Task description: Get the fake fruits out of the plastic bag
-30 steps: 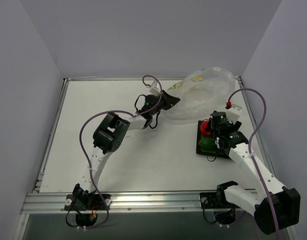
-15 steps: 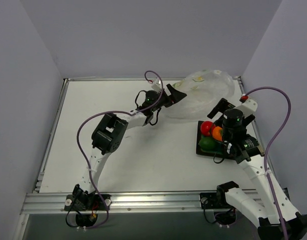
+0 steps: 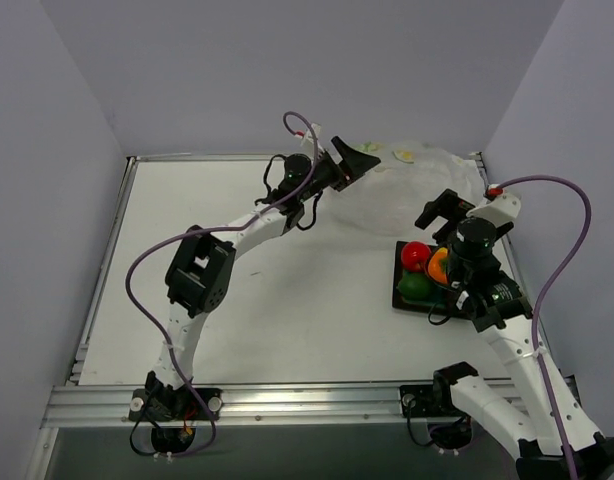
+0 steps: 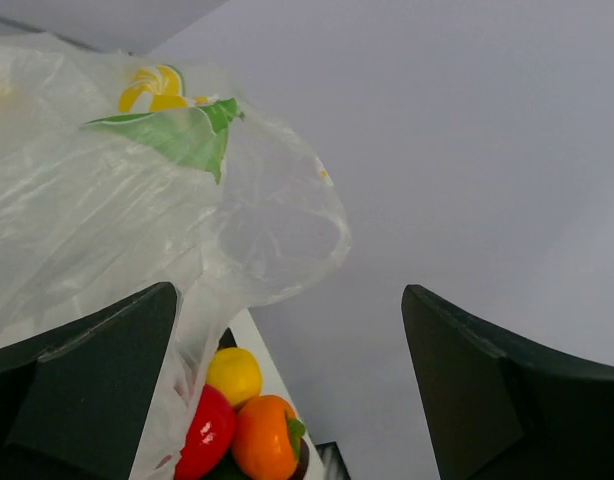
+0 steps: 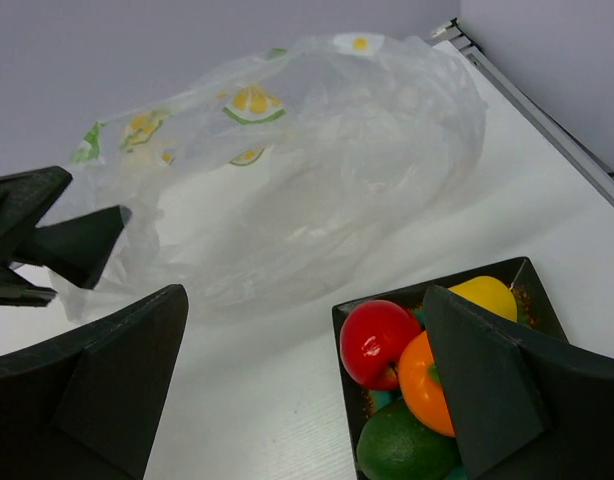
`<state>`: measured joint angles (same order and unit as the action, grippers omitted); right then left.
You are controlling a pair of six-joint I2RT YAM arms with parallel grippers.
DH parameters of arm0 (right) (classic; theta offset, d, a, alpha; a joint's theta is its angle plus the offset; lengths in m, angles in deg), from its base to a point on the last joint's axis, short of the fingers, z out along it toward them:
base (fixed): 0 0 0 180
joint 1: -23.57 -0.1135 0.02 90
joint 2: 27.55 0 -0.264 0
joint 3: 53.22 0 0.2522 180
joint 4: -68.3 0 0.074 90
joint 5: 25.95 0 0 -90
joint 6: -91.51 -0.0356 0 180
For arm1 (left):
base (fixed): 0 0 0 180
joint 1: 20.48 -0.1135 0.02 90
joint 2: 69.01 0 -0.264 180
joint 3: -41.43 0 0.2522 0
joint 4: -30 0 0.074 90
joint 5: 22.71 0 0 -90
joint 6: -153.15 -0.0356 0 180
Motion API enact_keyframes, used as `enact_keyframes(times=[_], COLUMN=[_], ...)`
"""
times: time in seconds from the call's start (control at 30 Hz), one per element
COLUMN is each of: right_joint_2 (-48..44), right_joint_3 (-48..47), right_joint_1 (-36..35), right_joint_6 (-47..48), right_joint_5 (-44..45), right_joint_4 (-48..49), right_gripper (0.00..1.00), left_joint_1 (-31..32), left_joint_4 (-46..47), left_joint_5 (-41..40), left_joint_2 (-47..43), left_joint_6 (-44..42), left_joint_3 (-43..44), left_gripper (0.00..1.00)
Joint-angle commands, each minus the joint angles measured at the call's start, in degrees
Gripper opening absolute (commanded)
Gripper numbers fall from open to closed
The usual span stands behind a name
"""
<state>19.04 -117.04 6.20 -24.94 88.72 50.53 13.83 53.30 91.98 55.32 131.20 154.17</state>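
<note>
Just right of your left gripper (image 3: 359,160), nearer than the right gripper (image 3: 439,210), lies the seemingly empty plastic bag (image 3: 412,190); both gape, holding nothing.

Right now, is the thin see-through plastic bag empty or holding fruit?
Looks empty: no fruit shows through the wrinkled see-through bag; the glossy plastic fruits sit in the dark square tray.

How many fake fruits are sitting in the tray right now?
4: red fruit on the tray's side nearest the plastic bag, orange fruit beside it, yellow fruit behind, green fruit in front. Others may be hidden underneath.
</note>
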Motion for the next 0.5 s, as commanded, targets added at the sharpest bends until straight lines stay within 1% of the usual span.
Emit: enact_keyframes(times=[0.0,0.07,0.1,0.17,0.2,0.23,0.27,0.3,0.33,0.37,0.4,0.43,0.47], right_joint_2=[-0.8,-1.1,-1.3,-1.8,-2.1,-2.3,-2.6,-2.7,-2.7,-2.9,-3.0,-3.0,-2.8], right_joint_3=[1.3,1.8,2.2,3.3,3.8,4.8,5.1,5.5,5.7,6.3,6.4,6.6,6.7], right_joint_1=[-0.5,-0.5,-0.6,-0.5,-0.5,-0.5,-0.5,-0.5,-0.5,-0.5,-0.5,-0.5,-0.6], right_joint_6=[1.2,1.2,1.1,0.7,0.4,0.4,0.2,0.1,0.1,-0.1,-0.2,-0.2,-0.2], right_joint_5=[-1.2,-2.0,-2.3,-3.2,-3.5,-3.7,-4.4,-4.7,-5.1,-5.7,-6.0,-6.6,-7.2], right_joint_4=[3.3,3.2,3.3,3.4,4.2,5.5,5.9,6.6,6.9,7.3,7.9,8.1,8.3], right_gripper=[1.0,1.0,1.0,1.0,1.0,1.0,1.0,1.0,1.0,1.0,1.0,1.0,1.0], left_joint_1=[-0.8,-0.9,-0.8,0.1,0.4,0.8,1.2,1.5,1.7,2.0,2.5,2.8,3.0], left_joint_4=[1.3,-4.5,-13.9,-24.8,-29.2,-37.6,-42.2,-48.5,-52.0,-55.4,-61.5,-64.6,-67.8], left_joint_5=[2.6,2.6,1.7,-4.4,-7.2,-12.2,-13.8,-15.1,-16.8,-21.7,-23.8,-25.5,-30.4], left_joint_2=[-0.8,-1.9,-4.6,-8.0,-10.8,-11.7,-12.2,-12.4,-12.4,-12.0,-10.9,-10.0,-8.9], left_joint_6=[11.6,9.8,3.6,-4.5,-11.6,-14.7,-17.6,-22.2,-24.7,-27.2,-31.9,-34.2,-36.3], left_joint_3=[-3.3,-3.3,-2.8,-0.1,1.1,2.7,6.4,8.1,9.9,11.9,16.1,18.4,21.1], left_gripper=[0.94,0.94,0.94,0.94,0.94,0.94,0.94,0.94,0.94,0.94,0.94,0.94,0.94])
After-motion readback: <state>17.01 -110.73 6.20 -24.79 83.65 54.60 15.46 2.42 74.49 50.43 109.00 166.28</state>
